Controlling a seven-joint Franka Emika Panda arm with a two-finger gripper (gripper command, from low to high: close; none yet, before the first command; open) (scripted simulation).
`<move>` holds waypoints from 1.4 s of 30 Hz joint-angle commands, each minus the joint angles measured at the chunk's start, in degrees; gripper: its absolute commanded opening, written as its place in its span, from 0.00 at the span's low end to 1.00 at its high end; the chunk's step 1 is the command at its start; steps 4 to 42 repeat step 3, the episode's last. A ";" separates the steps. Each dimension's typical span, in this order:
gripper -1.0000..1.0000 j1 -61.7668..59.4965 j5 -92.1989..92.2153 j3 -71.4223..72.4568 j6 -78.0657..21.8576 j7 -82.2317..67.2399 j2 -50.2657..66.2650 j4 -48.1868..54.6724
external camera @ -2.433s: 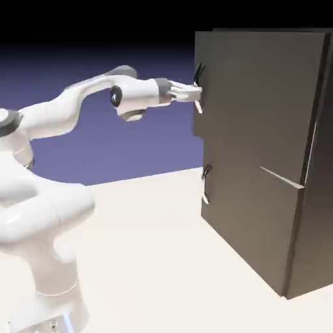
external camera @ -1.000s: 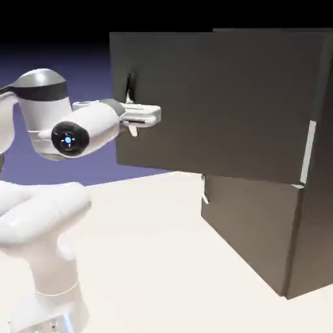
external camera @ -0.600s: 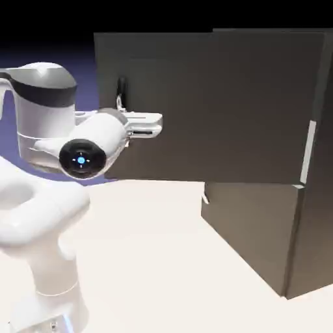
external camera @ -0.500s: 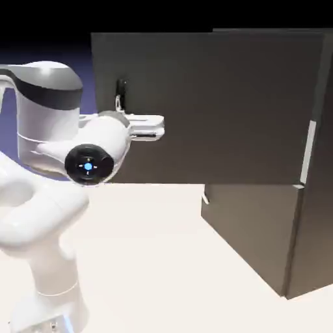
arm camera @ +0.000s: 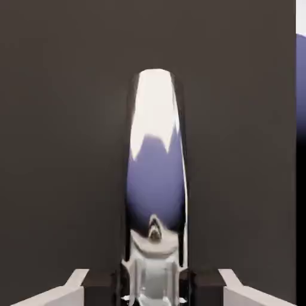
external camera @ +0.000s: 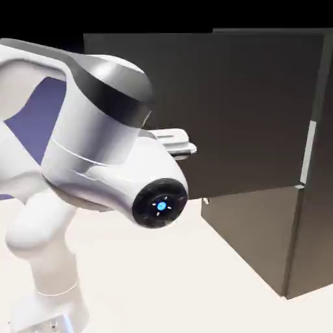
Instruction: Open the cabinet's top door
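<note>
Pinching the shiny handle (arm camera: pixel 156 179) between its fingers (arm camera: pixel 66 290), the gripper (arm camera: pixel 154 287) holds the top door (external camera: pixel 234 110) swung wide from the cabinet (external camera: pixel 260 240).

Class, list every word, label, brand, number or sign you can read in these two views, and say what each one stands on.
None: no readable text on the cabinet, the top door, its shiny handle, the arm or the hand.
</note>
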 commanded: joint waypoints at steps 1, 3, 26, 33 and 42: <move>0.00 1.21 -0.65 -1.42 -1.69 -1.50 2.08 1.95; 0.00 3.40 -1.77 -4.06 -4.84 -4.48 6.08 5.62; 0.00 3.40 -1.77 -4.06 -4.84 -4.48 6.08 5.62; 0.00 3.40 -1.77 -4.06 -4.84 -4.48 6.08 5.62; 0.00 3.40 -1.77 -4.06 -4.84 -4.48 6.08 5.62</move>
